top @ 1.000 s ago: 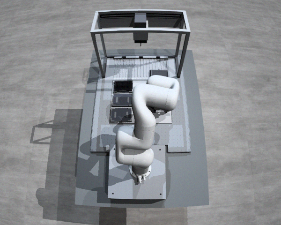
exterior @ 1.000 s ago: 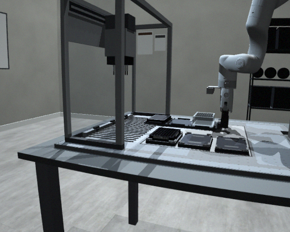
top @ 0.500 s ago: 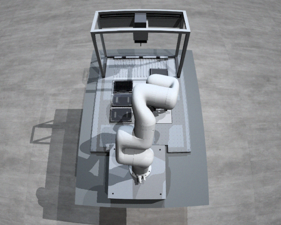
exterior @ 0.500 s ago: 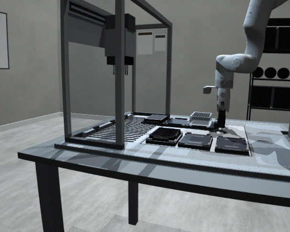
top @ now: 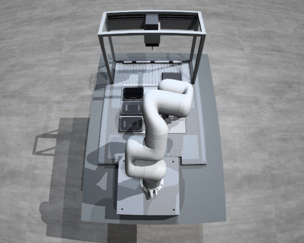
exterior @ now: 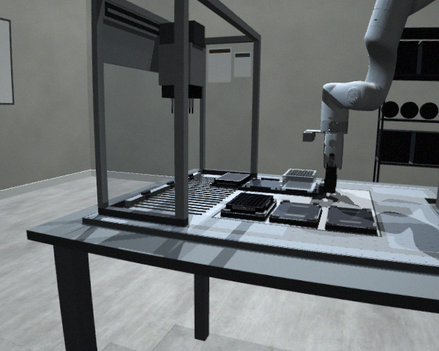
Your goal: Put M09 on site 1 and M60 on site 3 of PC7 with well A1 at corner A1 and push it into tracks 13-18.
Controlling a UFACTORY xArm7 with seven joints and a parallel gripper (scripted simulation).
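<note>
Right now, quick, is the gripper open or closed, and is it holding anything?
Gripper: open, holding nothing, low beside the carrier's handle end.

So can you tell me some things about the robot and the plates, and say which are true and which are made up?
1. A dark plate sits in the nest nearest the rails. True.
2. All three nests hold plates. False: the other two nests have none.
3. The pale deep-well block stands on the carrier. True.
4. The tool is carrying a plate. False: it is open, holds nothing, and is down at the carrier's end by the block.
5. The carrier is fully under the instrument's frame. False: much of it is out on the apron.
</note>
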